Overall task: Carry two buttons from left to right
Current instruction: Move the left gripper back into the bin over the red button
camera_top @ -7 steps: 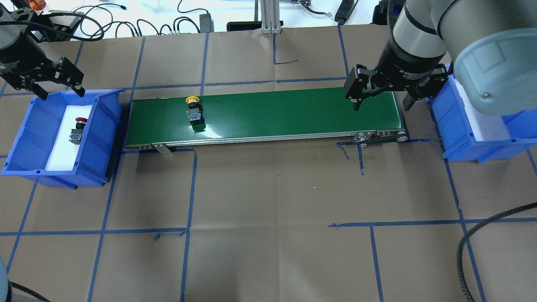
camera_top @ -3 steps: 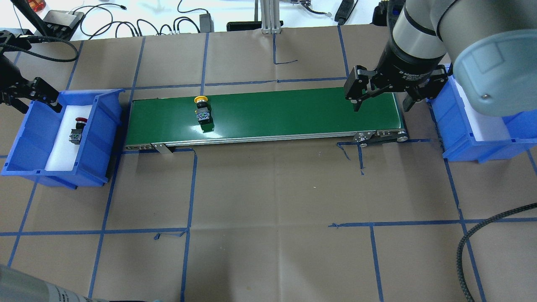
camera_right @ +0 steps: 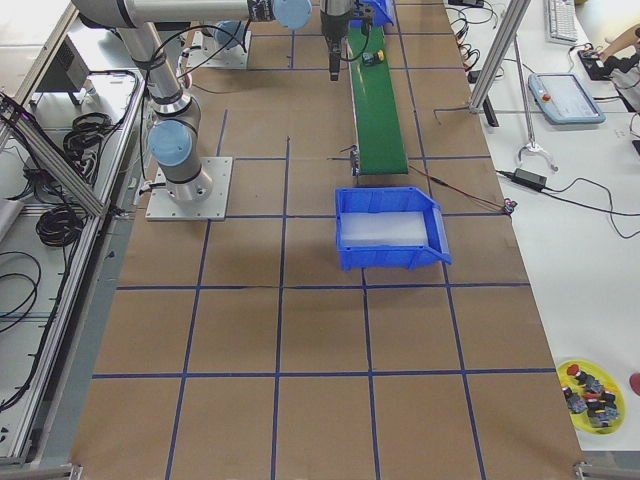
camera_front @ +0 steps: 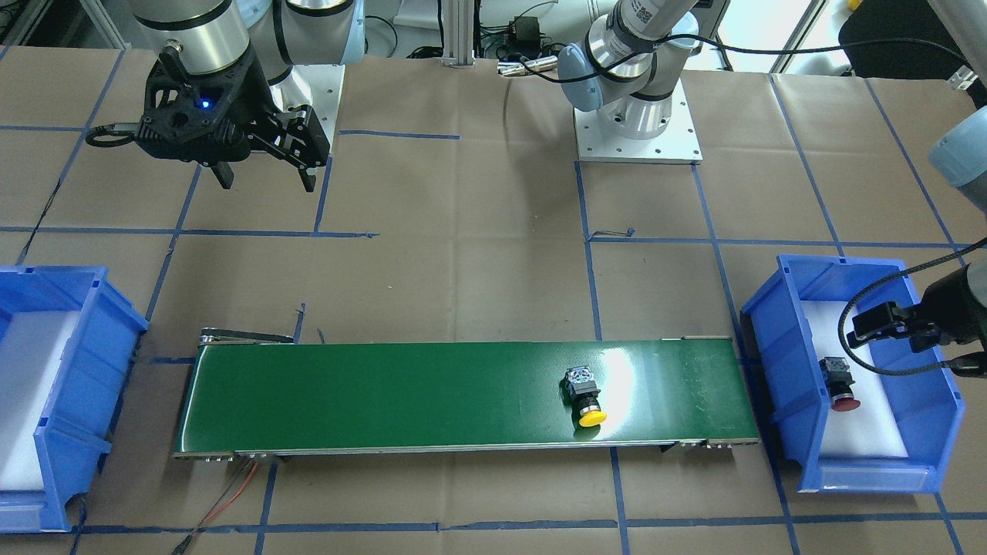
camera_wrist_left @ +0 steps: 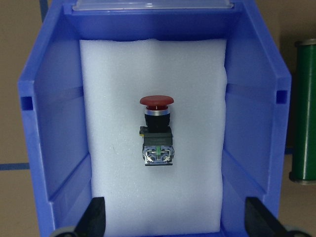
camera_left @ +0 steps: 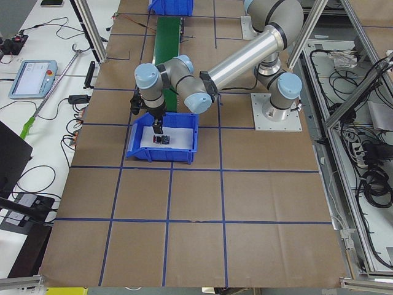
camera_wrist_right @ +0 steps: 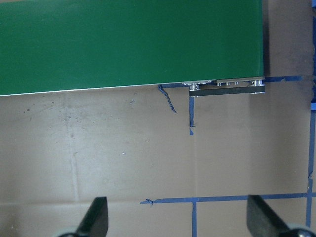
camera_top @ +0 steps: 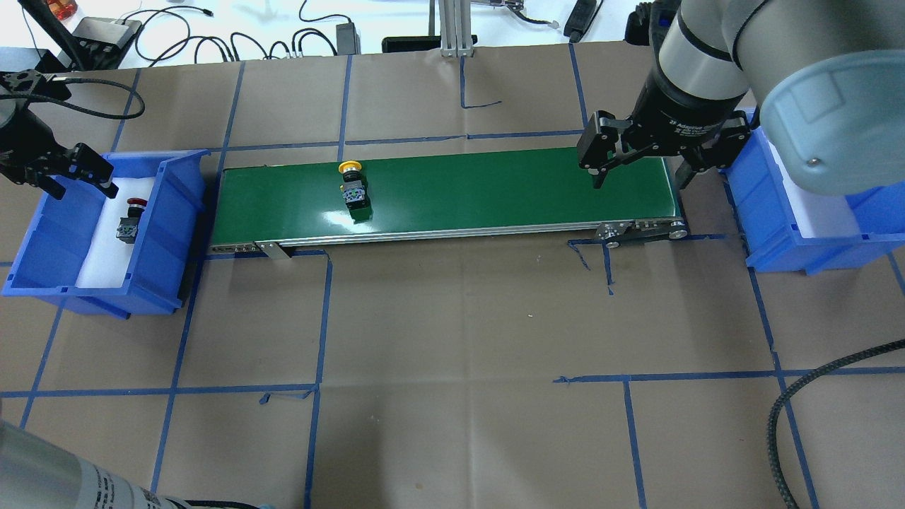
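Note:
The yellow button [camera_top: 353,186] lies on its side on the green conveyor belt [camera_top: 495,187], left of the belt's middle; it also shows in the front view [camera_front: 584,398]. The red button [camera_top: 130,219] lies on white foam in the left blue bin [camera_top: 177,205], and shows centred in the left wrist view [camera_wrist_left: 157,133]. My left gripper [camera_top: 79,185] is open and empty above the bin's middle, above the red button. My right gripper [camera_top: 641,177] is open and empty over bare table in front of the belt's right end, far from the yellow button.
A second blue bin [camera_top: 751,212] with white foam stands just past the belt's right end, partly hidden by my right arm. A black cable [camera_top: 792,417] loops in at the front right. Cables and an aluminium post [camera_top: 452,28] line the far edge.
The yellow button has ridden the belt to the right. My left gripper swung left, then came back lower over the left bin. My right gripper has barely moved.

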Robot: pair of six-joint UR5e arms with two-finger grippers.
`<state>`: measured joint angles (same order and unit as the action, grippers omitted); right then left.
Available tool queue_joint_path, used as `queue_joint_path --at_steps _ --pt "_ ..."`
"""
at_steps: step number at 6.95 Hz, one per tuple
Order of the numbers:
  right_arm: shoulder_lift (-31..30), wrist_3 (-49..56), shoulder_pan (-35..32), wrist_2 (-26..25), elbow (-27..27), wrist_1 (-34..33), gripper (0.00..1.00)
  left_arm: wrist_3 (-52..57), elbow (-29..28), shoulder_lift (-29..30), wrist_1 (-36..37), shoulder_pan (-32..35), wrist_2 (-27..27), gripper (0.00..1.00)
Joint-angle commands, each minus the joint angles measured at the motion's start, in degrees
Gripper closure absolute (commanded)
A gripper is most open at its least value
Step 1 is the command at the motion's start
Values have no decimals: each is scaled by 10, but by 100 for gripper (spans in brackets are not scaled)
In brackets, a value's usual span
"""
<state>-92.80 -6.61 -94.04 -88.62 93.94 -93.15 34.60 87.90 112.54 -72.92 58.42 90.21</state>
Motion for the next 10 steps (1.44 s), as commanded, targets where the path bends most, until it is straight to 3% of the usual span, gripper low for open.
queue_joint_path --at_steps 1,3,6,7,8,10 --pt "-1 3 0 0 0 0 0 1 56 21 101 -2 -2 1" --pt "0 4 0 0 1 0 0 0 82 40 152 -8 -2 1" --pt "2 4 1 0 2 -1 0 -1 82 60 169 -7 -3 1" --pt "-1 4 1 0 1 0 0 -1 81 61 169 -5 -4 9" --pt "-1 3 1 0 1 0 0 -1 80 62 169 -5 -4 26" --pt "0 3 1 0 0 -1 0 2 76 63 169 -5 -3 74"
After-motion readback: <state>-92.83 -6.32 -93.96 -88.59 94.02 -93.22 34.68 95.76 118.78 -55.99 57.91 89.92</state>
